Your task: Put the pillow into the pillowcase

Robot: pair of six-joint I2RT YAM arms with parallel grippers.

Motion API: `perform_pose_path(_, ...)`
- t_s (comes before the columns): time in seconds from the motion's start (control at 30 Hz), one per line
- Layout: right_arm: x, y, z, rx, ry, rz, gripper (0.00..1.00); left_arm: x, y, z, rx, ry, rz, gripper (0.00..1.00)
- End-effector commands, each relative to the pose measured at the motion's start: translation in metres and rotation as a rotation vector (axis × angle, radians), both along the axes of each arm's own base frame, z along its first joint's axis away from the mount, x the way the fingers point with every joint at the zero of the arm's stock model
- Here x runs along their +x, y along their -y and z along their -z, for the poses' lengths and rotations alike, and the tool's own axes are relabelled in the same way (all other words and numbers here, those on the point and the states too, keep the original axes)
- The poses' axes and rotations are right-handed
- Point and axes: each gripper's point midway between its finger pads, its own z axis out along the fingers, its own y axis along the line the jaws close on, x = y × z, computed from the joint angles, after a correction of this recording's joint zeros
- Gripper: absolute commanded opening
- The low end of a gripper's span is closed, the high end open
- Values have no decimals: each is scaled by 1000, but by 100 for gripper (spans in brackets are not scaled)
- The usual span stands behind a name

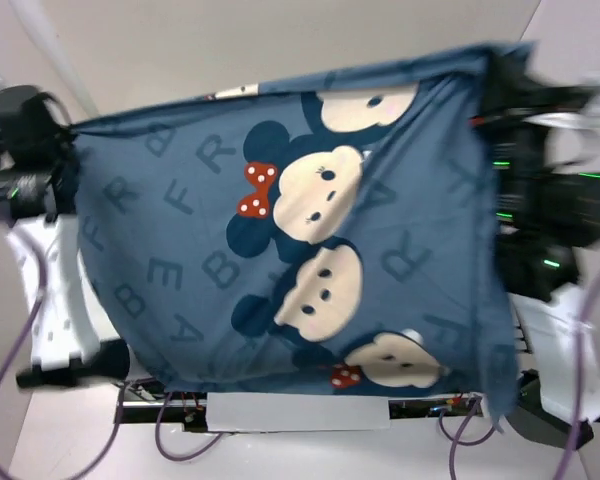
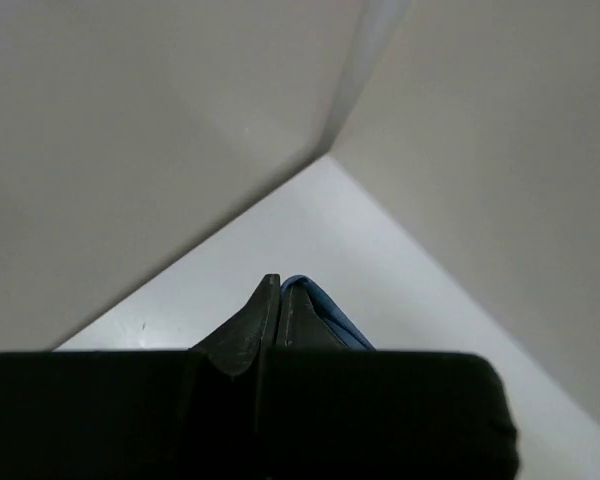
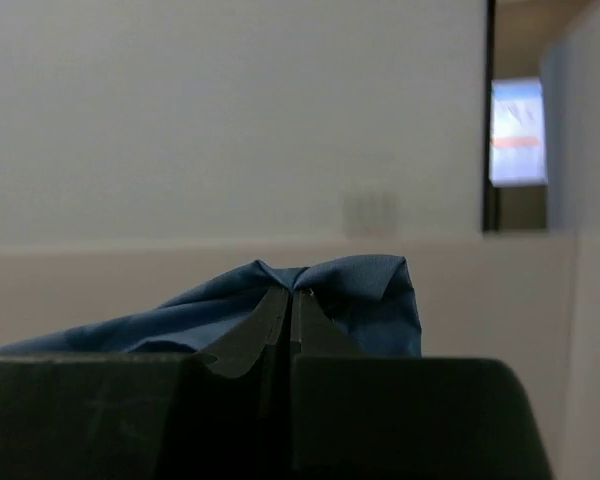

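Nearest the camera in the overhead view, purple cables [image 1: 10,390] loop down beside the arm bases, and a grey strip [image 1: 300,411] runs between them at the near edge. Just past that strip hangs the lower hem of the pillowcase [image 1: 160,250]. The case is lifted and spread wide like a sheet between the two arms, its printed side facing up with blue letters and mouse faces, one of them wearing a red dotted bow [image 1: 258,190]. It fills the middle of the view and hides whatever lies under it. Only a pale stretch of bench [image 1: 280,45] shows past its far edge.

The two far corners are where it is held. The left claw [image 2: 277,285] is pressed together on the far left corner, and its own camera shows a thin blue fold of cloth [image 2: 330,315] poking out beside the right fingertip. The right claw [image 3: 290,292] is likewise pinched tight on the far right corner, with a bunched peak of blue fabric [image 3: 350,290] rising just behind the tips.

Beyond the right claw stands a plain wall, and far off to the right is a bright screen [image 3: 517,130].
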Motion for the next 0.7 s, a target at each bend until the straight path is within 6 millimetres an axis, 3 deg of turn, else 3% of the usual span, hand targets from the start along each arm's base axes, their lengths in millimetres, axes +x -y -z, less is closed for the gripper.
perform_pose_path(0.0,36,73,85,278,-142,442,0,59,-34,85,12,-234,-38,0)
perform_pose_path(0.03,46,81,117,333,-219,518,0,69,-36,104,10,-271,-23,0)
perform_pose_path(0.07,73,74,162,283,-319,561,0,84,-38,121,8,-307,-10,0)
perform_pose_path(0.1,88,73,187,260,-380,579,0,99,-32,133,-3,-314,36,0)
perform_pose_path(0.13,120,61,219,272,-446,532,0,115,-29,142,21,-324,67,0)
perform_pose_path(0.17,142,78,263,237,-548,597,0,134,-26,169,17,-371,76,0)
perform_pose_path(0.2,163,82,287,289,-586,565,0,146,-25,182,17,-388,79,0)
perform_pose_path(0.23,207,76,342,237,-724,491,0,159,-24,196,21,-412,91,0)
perform_pose_path(0.27,227,88,378,239,-825,481,0,173,-26,209,19,-421,92,0)
perform_pose_path(0.3,244,116,390,281,-854,500,0,185,-29,224,13,-448,93,0)
perform_pose_path(0.33,261,122,410,293,-896,495,0,198,-31,238,8,-470,94,0)
perform_pose_path(0.37,286,125,465,267,-1016,499,0,225,-36,262,-7,-489,92,0)
perform_pose_path(0.4,304,131,458,275,-1009,509,0,232,-37,277,-24,-527,91,0)
perform_pose_path(0.43,316,135,471,271,-1040,510,0,245,-31,289,-31,-540,116,0)
perform_pose_path(0.47,332,136,510,249,-1108,522,0,263,-31,283,-36,-497,127,0)
perform_pose_path(0.5,347,140,501,256,-1089,516,0,273,-31,313,-53,-538,142,0)
perform_pose_path(0.53,357,139,507,242,-1097,507,0,286,-23,316,-48,-510,166,0)
perform_pose_path(0.57,368,145,535,228,-1136,502,0,298,-15,326,-45,-502,204,0)
perform_pose_path(0.6,382,146,523,234,-1101,497,0,305,-14,326,-42,-476,212,0)
perform_pose_path(0.67,399,149,530,246,-1095,479,0,322,-5,328,-47,-416,238,0)
